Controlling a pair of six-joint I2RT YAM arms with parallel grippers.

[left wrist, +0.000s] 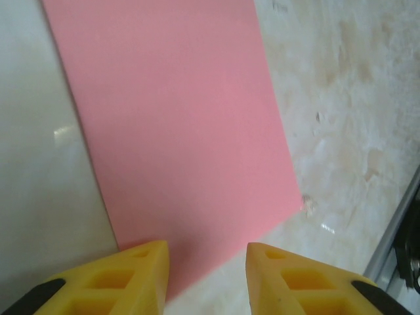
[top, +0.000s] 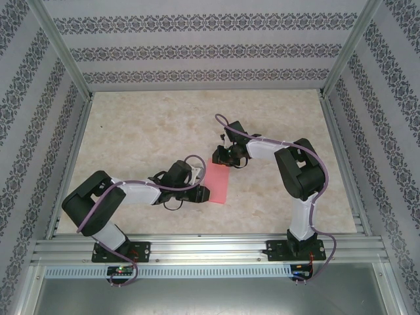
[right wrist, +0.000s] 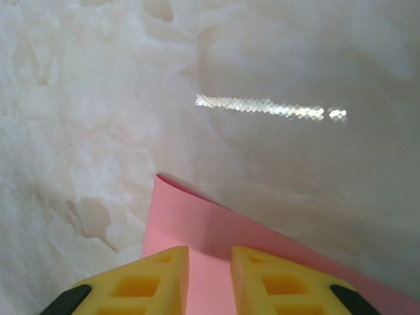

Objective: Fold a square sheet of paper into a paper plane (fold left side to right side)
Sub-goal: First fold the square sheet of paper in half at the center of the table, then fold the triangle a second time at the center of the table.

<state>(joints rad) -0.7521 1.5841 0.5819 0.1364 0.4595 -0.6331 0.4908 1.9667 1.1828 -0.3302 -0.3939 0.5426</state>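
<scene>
A pale marbled tabletop is being hemmed in by patterned walls and an aluminium rail at the near edge. Near its middle, the salmon-red sheet of paper is lying as a long rectangle, with one corner being lifted slightly off the surface in the right wrist view. Its near left corner is being approached by the left gripper, whose yellow fingers are being held moderately apart, the paper showing in the gap. Its far end is being met by the right gripper, whose fingers are being held narrowly apart over the paper. Whether they are touching it cannot be told.
</scene>
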